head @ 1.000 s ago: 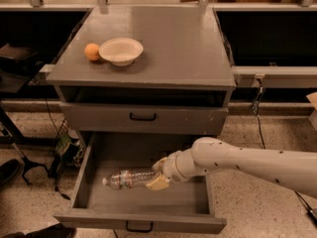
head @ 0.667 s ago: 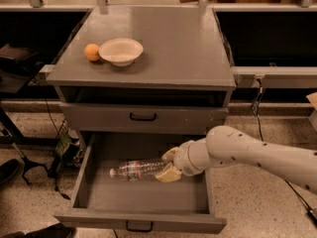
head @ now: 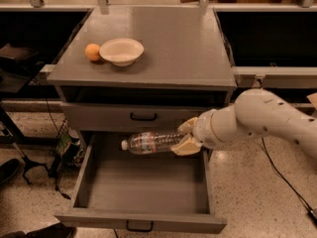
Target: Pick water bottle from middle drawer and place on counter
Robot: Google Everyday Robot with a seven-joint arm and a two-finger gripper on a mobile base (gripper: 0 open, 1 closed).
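The water bottle, clear with a white cap pointing left, hangs level in the air above the open middle drawer. My gripper is shut on the bottle's right end, its cream fingers above and below it, at the height of the drawer front above. The arm reaches in from the right. The drawer's gray floor below is bare, with a black handle on its front. The counter is the flat gray cabinet top behind and above.
A cream bowl and an orange sit on the counter's left part. A closed drawer front with a black handle lies just behind the bottle. Dark shelving flanks the cabinet. Cables and black stand legs lie on the floor at left.
The gripper has lifted the bottle off the drawer floor, up and back to the level of the upper drawer front. The arm rose with it.
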